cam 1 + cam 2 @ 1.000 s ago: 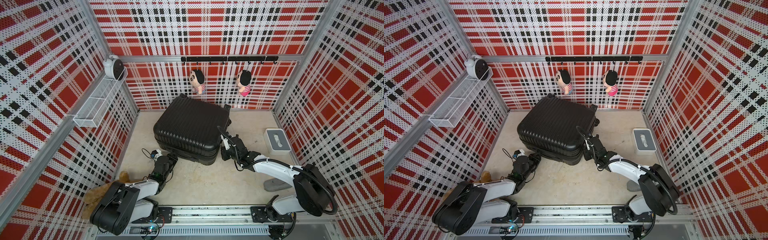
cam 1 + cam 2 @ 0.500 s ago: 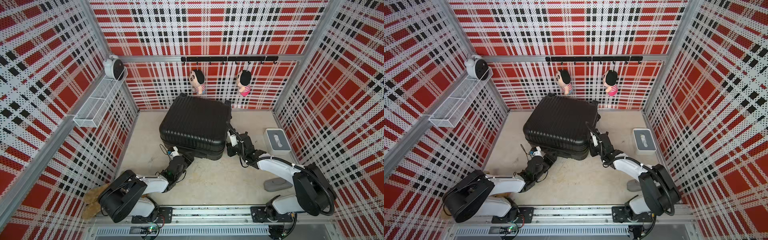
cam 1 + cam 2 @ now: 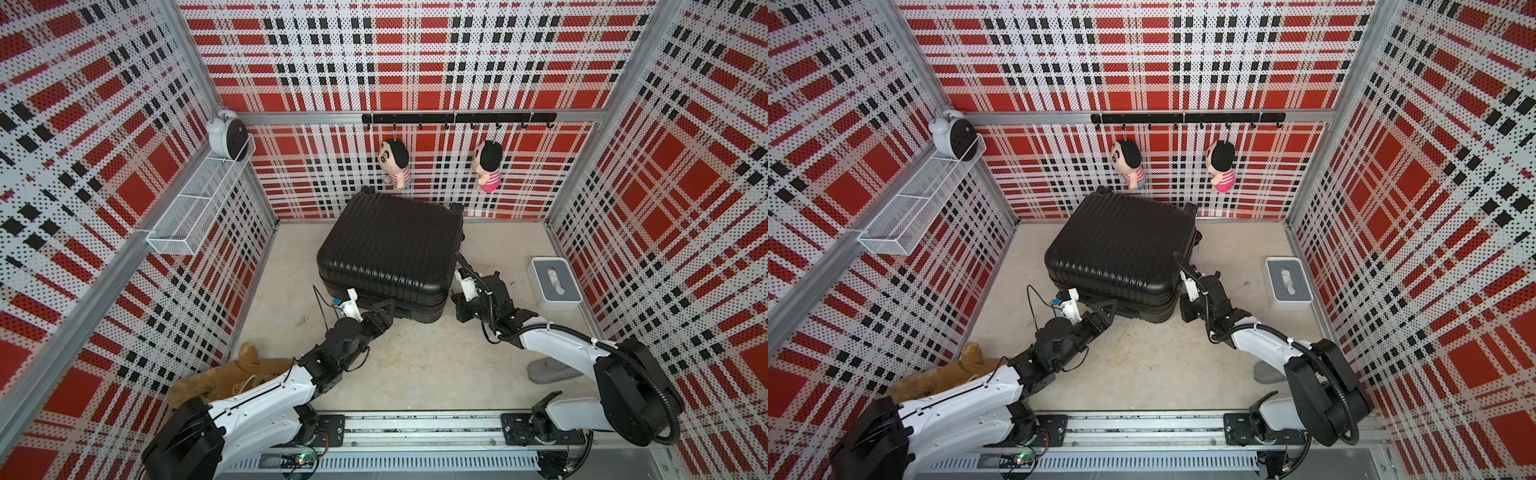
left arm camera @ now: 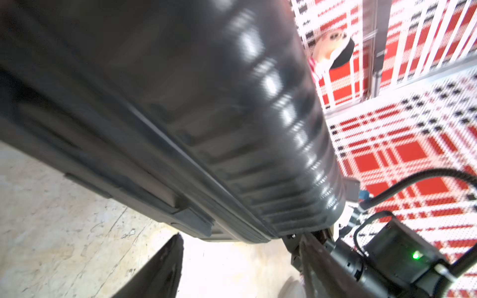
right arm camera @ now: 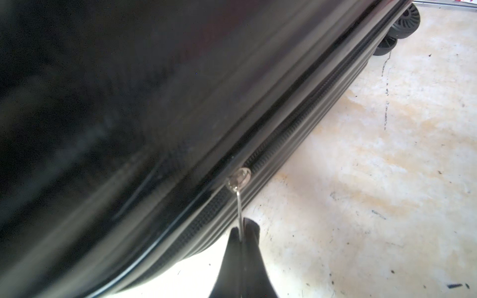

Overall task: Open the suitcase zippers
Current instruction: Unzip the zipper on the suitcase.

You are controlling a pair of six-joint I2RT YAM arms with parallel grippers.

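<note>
Pale stained floor, dark scuffs and specks. Black ribbed suitcase lies flat on it toward the back wall. A grey-and-white tissue box sits near it by the right wall, a grey slipper lies closer to the front, partly hidden by an arm, and a brown plush toy lies well apart against the left wall.
</note>
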